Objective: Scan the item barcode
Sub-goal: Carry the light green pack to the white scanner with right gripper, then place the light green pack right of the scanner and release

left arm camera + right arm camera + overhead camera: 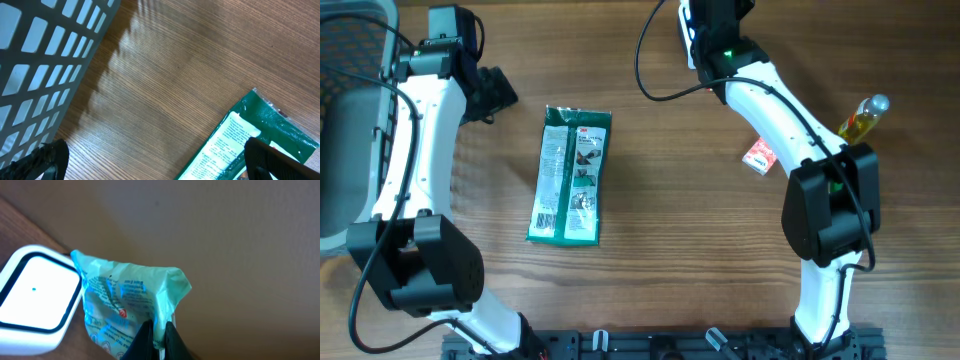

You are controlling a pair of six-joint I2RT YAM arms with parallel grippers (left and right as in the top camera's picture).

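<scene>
Pinched tight in the right pincer (157, 328) is a crinkly pale green plastic bag (125, 295) (it has blue writing on it). The bag is right beside a white box with a rounded shiny window (35, 292); I cannot tell if they touch. On the other side, the left pincer (496, 92) is spread wide apart and holds nothing. It hangs over the brown wooden counter (670, 220), near a flat dark green packet (570, 175) and a grey plastic basket with holes (40, 60).

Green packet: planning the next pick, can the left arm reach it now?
Probably yes. The left gripper is open just beside the green packet's top corner, only bare table between, nothing lying on it.
</scene>
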